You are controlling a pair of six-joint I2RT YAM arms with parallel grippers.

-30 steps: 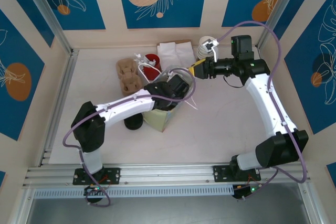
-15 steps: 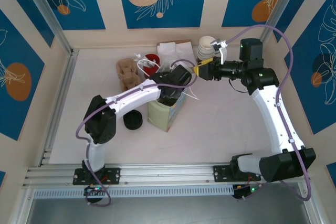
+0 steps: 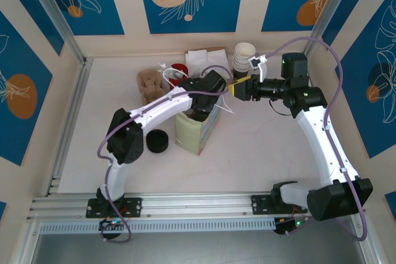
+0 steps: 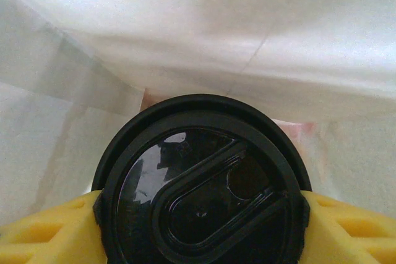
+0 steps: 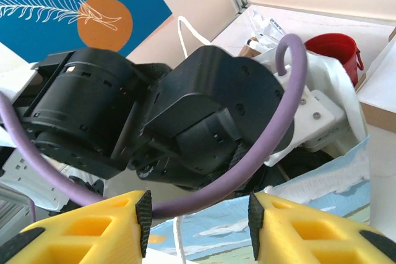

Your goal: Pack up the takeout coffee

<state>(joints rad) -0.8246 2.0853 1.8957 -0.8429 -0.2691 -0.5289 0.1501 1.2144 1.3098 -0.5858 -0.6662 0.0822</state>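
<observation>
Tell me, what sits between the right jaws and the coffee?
The left arm's black wrist and its purple cable, seen from the right wrist camera.

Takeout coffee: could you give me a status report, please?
Left gripper clamped on takeout coffee, inside the bag. Right gripper open by the bag's mouth. Left wrist and its cable block the right gripper's view of the coffee.

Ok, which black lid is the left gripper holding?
The one on the takeout coffee, pinched between the left gripper's yellow fingers, white bag around it. The other black lid sits bare on the table.
</observation>
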